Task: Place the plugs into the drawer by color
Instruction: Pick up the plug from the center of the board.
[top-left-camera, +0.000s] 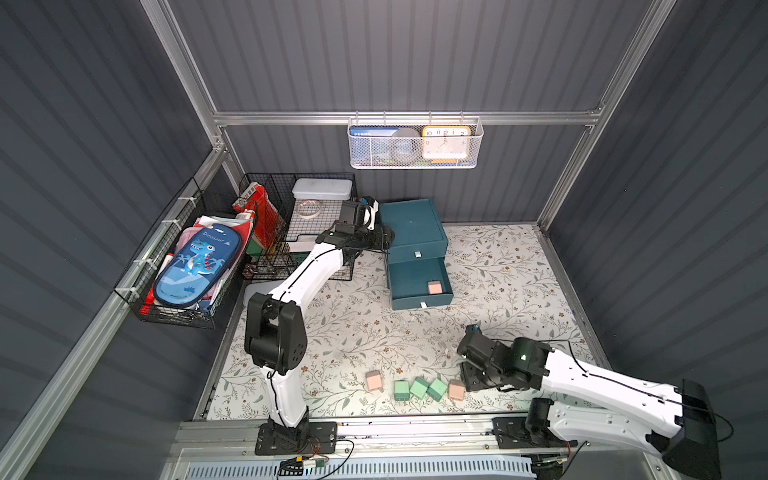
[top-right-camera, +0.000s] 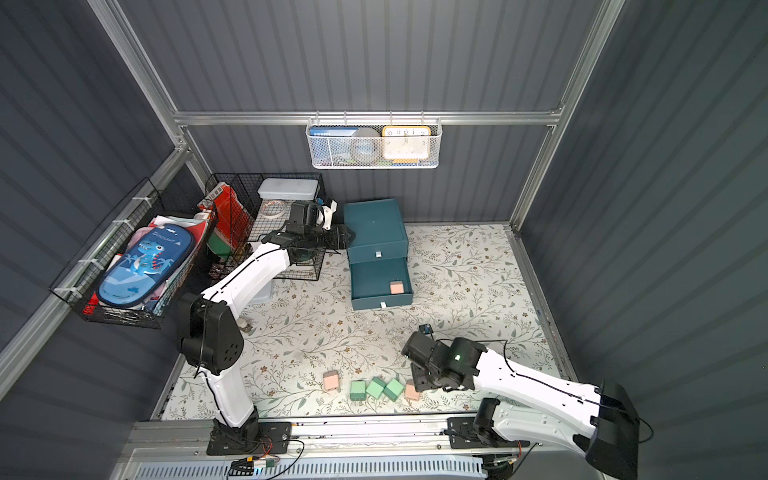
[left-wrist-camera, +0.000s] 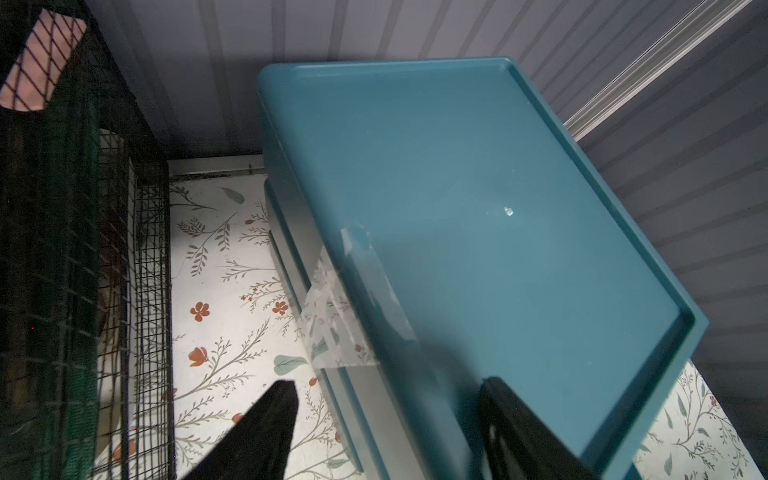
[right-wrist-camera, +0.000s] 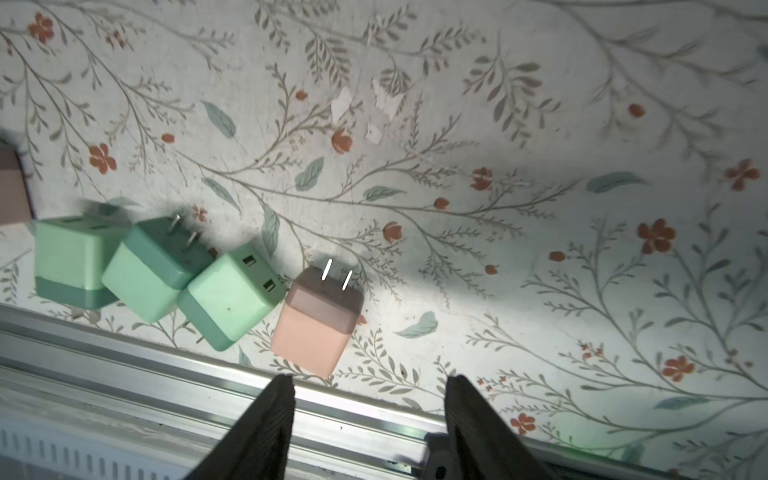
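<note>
While right fingers (right-wrist-camera: 266, 428) stand wide and empty, pink plug (right-wrist-camera: 316, 322) lies just ahead | left fingers (left-wrist-camera: 266, 432) wide, straddling drawer (left-wrist-camera: 498, 199) edge

One plug (top-left-camera: 434, 287) lies in the open drawer (top-left-camera: 409, 276); five plugs (top-left-camera: 419, 387) line the table's (top-left-camera: 498, 282) front.

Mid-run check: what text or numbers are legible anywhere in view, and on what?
"Dinosaur": blue zipped pencil case.
"10 11 12 1 2": yellow-framed clock in the white mesh basket.
Blue card near the clock: print too small to read.
Red packet: label blurred.
</note>
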